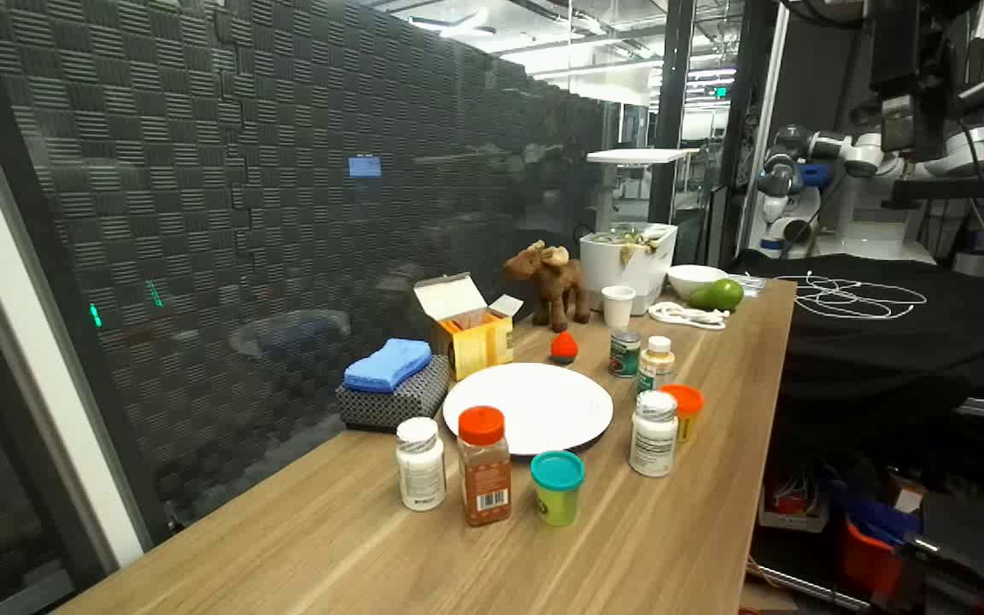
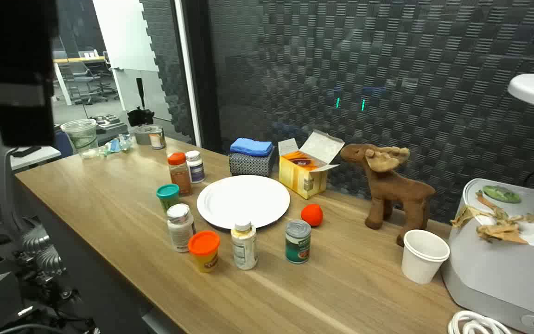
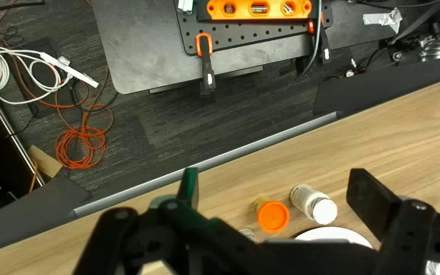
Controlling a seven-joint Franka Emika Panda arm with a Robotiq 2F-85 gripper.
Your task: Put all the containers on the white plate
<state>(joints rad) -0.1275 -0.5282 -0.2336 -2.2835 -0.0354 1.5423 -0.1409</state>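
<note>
The white plate [image 1: 528, 408] lies on the wooden table with nothing on it, in both exterior views. Around it stand a white bottle [image 1: 421, 464], a red-capped spice jar [image 1: 485, 478], a teal-lidded tub [image 1: 558, 487], another white bottle [image 1: 653, 434], an orange-lidded tub [image 2: 204, 250], a white-capped bottle [image 2: 244, 246] and a green can [image 2: 297, 242]. My gripper [image 3: 275, 187] is open and empty, high above the table's edge. Between its fingers, farther below, show the orange-lidded tub [image 3: 273, 216] and a white bottle [image 3: 313, 204]. The gripper body hides most of the plate [image 3: 336, 233].
Behind the plate are a patterned box [image 2: 251, 164] with a blue cloth [image 2: 251, 146], an open yellow box [image 2: 302, 178] and a red ball-like object [image 2: 312, 215]. A toy moose [image 2: 394, 190], paper cups [image 2: 422, 260] and a white planter [image 1: 629, 265] stand farther along.
</note>
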